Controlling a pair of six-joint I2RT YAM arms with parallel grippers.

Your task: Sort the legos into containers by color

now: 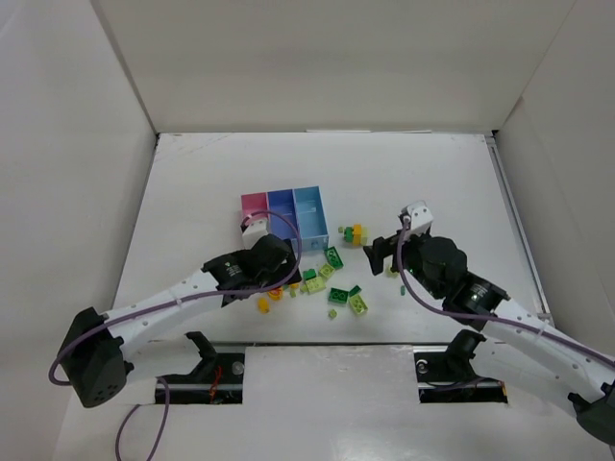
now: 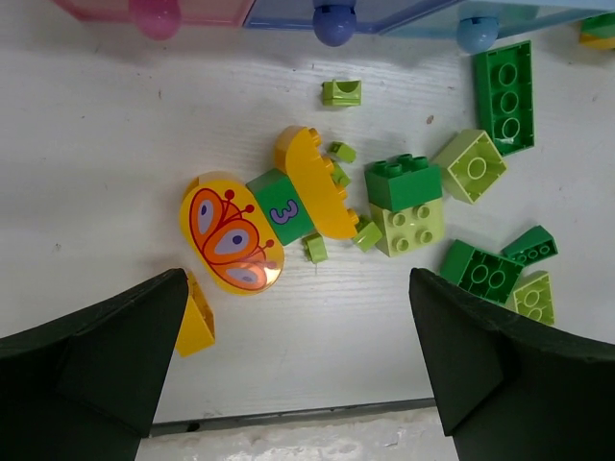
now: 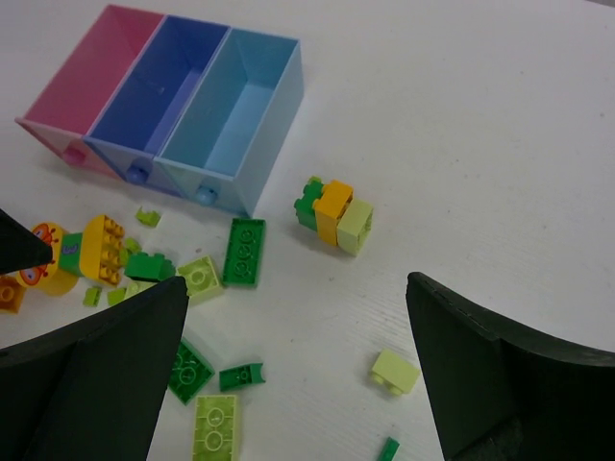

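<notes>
Just ahead of spread left hand (image 2: 296,288): butterfly lego (image 2: 231,238), untouched.

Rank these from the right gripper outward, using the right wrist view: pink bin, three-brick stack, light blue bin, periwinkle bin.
1. Three-brick stack, just ahead.
2. Light blue bin, rightmost of the row.
3. Periwinkle bin, middle.
4. Pink bin, leftmost.
</notes>
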